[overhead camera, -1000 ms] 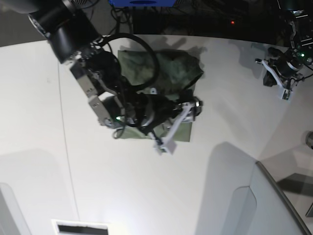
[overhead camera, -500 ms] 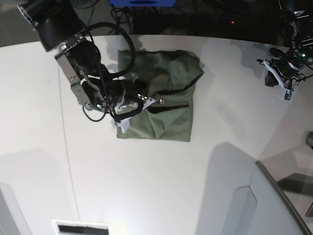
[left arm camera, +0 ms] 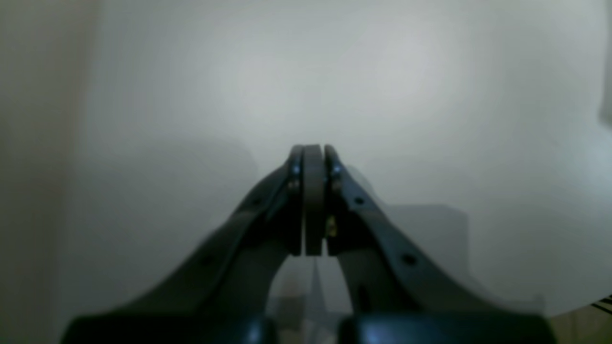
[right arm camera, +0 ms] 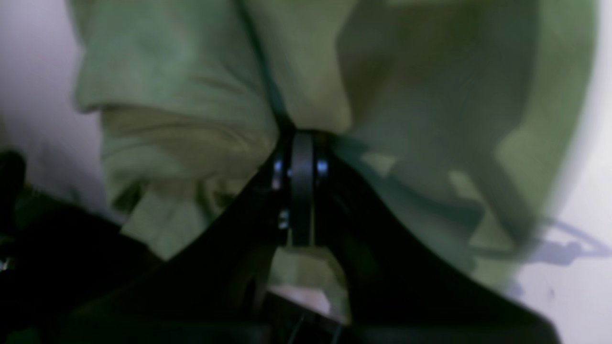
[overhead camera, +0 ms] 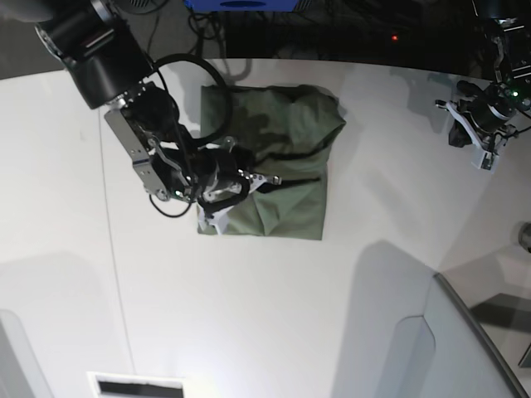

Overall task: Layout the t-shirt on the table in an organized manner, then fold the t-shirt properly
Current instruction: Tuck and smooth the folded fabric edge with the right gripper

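We see the right gripper [overhead camera: 270,179] low over the t-shirt [overhead camera: 286,133], jaws clamped together; left gripper [overhead camera: 484,162] far from it, jaws closed.

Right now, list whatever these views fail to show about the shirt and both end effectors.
- The t-shirt: collar and sleeves hidden by its own folds, base view.
- Right end effector: shut at a fold; whether cloth is pinched, blurred, right wrist view.
- Left end effector: shut; surroundings blurred, left wrist view.
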Tool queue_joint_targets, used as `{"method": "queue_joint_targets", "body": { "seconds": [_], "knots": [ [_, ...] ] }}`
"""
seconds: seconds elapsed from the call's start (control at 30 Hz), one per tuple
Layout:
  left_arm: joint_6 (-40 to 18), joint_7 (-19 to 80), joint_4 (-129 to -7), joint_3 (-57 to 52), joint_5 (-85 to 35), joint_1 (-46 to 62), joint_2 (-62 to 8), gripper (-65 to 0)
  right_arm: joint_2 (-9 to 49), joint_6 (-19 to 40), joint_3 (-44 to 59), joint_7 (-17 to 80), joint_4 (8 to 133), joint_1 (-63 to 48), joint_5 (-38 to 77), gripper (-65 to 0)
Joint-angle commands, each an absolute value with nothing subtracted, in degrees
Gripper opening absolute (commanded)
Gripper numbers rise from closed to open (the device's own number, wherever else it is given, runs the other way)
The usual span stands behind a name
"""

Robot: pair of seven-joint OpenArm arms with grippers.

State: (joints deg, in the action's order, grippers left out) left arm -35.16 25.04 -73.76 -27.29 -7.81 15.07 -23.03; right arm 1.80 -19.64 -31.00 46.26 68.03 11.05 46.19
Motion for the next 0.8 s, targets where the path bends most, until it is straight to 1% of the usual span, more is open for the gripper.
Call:
{"method": "queue_joint_targets", "body": {
  "seconds": [0.0,0.2,0.33,0.5,0.57,0.63,0.7,0.77],
  "knots": [
    [-35.03,24.13,-74.77,-27.74,-8.40,14.73,-24.13,-65.0,1.45,-19.03,-30.81,45.41,68.53,12.70,46.55,-65.0],
    [-35.03,24.13,-74.59,-27.74,-8.40,14.73,-24.13,-65.0,-1.36,-18.95,-31.34,45.41,68.09,15.60,46.37,-65.0],
    [-35.03,24.13,-74.68,-27.74,-8.40,14.73,-24.13,-65.0,-3.56,-18.86,-33.10,45.05,64.57,18.77,46.37,-65.0],
    [-35.03,24.13,-74.68,-27.74,-8.40,14.73,-24.13,-65.0,-6.55,-18.42,-38.46,39.69,57.80,23.87,46.46,-65.0],
    [-35.03,24.13,-74.59,-27.74,-8.40,14.73,-24.13,-65.0,-6.81,-16.48,-41.45,38.20,57.10,25.45,46.64,-65.0],
    [-35.03,24.13,-74.59,-27.74,-8.40,14.73,-24.13,-65.0,-6.73,-14.37,-41.89,38.11,57.54,26.15,46.64,-65.0],
    [-35.03,24.13,-74.59,-27.74,-8.40,14.73,-24.13,-65.0,-6.20,-15.52,-41.80,39.08,58.07,26.15,46.64,-65.0],
    [-35.03,24.13,-74.51,-27.74,-8.40,14.73,-24.13,-65.0,-3.91,-18.51,-39.34,41.27,59.74,25.89,46.64,-65.0]
  ]
}}
